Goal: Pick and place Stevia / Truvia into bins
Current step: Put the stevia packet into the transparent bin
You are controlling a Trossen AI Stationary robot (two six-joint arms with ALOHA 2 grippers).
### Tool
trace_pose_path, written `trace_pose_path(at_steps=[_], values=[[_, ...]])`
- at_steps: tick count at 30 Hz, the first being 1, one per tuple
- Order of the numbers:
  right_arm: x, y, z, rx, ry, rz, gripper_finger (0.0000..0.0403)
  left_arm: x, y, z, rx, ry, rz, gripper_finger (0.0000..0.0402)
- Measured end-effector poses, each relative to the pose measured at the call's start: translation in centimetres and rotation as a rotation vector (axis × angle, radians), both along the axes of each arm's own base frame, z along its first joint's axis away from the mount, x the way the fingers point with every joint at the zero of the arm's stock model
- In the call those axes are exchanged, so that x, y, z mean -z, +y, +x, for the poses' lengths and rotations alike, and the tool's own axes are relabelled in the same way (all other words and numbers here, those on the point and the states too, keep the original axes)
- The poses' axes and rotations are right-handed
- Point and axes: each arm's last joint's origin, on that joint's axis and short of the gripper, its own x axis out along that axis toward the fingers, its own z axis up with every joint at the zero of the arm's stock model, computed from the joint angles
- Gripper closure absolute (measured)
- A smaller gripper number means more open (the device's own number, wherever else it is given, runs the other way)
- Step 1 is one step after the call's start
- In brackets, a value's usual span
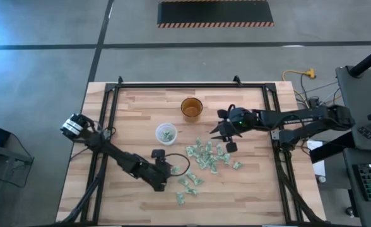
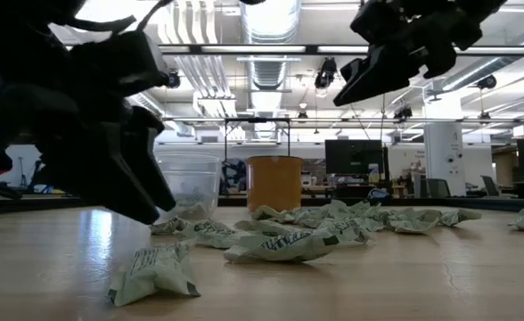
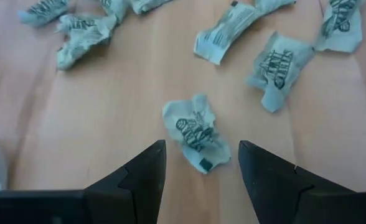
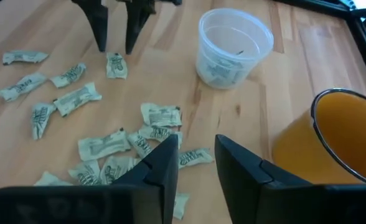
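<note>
- Down low over the table (image 1: 135,120), the left end effector (image 3: 201,171) stands with its fingers (image 3: 139,180) about half open and nothing between them but bare wood and one crumpled sachet (image 3: 197,132).
- That sachet lies flat on the table just ahead of the fingertips, lined up with the gap and not yet inside it; neither finger touches it.
- More sachets (image 3: 276,65) lie scattered farther ahead of this end effector, well apart from its fingers.
- From above, the left end effector (image 1: 163,178) sits beside the near edge of the sachet pile (image 1: 204,157), with the clear plastic cup (image 1: 166,133) off to its side, farther up the table.
- The right end effector (image 4: 193,163) hangs above the table with a narrow gap between its fingers and nothing held in them.
- Below and ahead of it lie the scattered sachets (image 4: 161,115); the clear cup (image 4: 233,46), with a few sachets already in it, stands beyond them.
- The amber cup (image 4: 332,146) stands close beside the right end effector, nearer to it than the clear cup.
</note>
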Motion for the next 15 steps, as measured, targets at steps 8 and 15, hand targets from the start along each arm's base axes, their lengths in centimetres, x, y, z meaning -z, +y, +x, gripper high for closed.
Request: trace_pose_path(at_steps=[8, 15], values=[[0.5, 0.0, 0.3, 0.000, 0.019, 0.001, 0.0321, 1.0, 0.6, 0.6, 0.009, 0.035, -0.041, 0.0220], [2.3, -0.1, 1.4, -0.003, 0.066, 0.002, 0.0330, 0.7, 0.7, 0.4, 0.038, 0.047, -0.038, 0.0306]])
